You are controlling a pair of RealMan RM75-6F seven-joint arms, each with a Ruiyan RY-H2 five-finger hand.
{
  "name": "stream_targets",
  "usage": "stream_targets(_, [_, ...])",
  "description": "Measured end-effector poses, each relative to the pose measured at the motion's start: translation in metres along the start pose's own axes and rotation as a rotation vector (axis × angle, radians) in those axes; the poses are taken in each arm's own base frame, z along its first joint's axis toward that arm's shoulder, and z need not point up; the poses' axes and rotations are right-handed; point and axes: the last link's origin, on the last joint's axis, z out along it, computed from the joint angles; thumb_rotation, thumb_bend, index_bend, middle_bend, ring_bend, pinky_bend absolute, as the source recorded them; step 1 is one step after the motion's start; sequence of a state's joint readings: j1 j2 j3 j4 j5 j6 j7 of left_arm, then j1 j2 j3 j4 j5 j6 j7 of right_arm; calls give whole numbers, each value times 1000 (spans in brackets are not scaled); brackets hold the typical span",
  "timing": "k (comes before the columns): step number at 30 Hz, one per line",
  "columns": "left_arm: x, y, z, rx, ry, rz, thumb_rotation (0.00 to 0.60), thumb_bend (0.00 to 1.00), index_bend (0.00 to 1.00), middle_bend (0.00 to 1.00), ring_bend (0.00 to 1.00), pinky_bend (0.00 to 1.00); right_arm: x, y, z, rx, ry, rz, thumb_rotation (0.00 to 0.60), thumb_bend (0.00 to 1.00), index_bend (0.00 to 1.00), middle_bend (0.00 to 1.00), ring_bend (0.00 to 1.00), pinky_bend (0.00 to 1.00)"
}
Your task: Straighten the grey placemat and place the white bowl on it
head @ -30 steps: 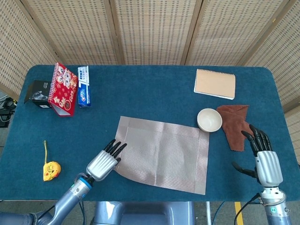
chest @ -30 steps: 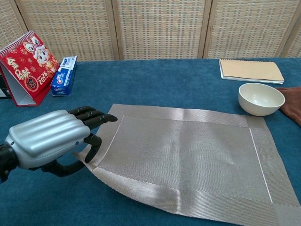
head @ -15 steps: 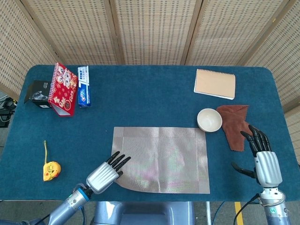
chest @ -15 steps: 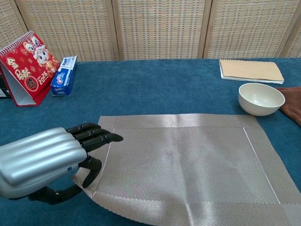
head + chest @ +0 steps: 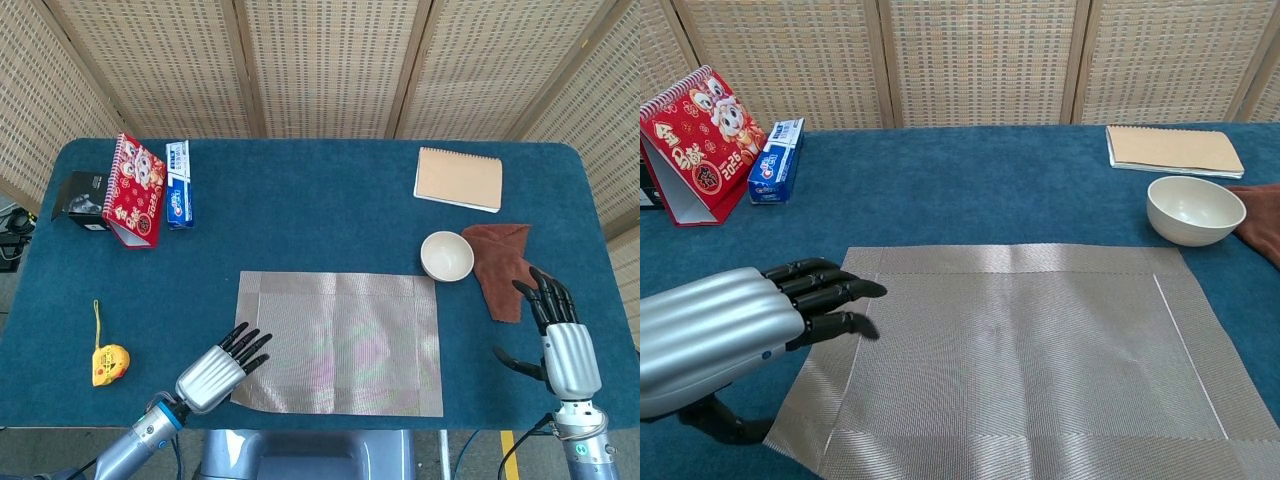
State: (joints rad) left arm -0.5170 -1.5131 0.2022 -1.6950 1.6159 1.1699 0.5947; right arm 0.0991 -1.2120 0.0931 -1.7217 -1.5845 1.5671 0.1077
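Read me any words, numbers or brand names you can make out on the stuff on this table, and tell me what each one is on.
"2026": on the red desk calendar, beside gold characters too small to read.
Blue and white box: has print, too blurred to read.
Black box: nothing readable.
Tan notebook, white bowl, grey placemat: no text.

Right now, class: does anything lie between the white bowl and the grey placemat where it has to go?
Nothing visible does. The white bowl stands just off the grey placemat, near its far right corner, with only bare table between. The brown cloth lies on the bowl's other side.
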Motion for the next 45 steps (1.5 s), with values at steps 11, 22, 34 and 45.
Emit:
stream_targets(11, [18,-14,-17,38,107,-129,600,90,24,0,0,0,-4,0,0,-4,-11,-30,600,146,174,0,0,0])
stream_targets(22, [42,-58,-43,235,229,-213,600,89,35,0,0,0,-13,9,7,-34,-33,-91,600,148,223,0,0,0])
stream_targets(34, [57,-95,-60,377,319,-261,600,89,42,0,0,0,-56,26,72,-119,-100,-216,600,147,313,0,0,0])
stream_targets(45, [55,-103,-60,405,314,-275,600,89,51,0,0,0,-99,26,118,-137,-148,-286,600,162,340,0,0,0])
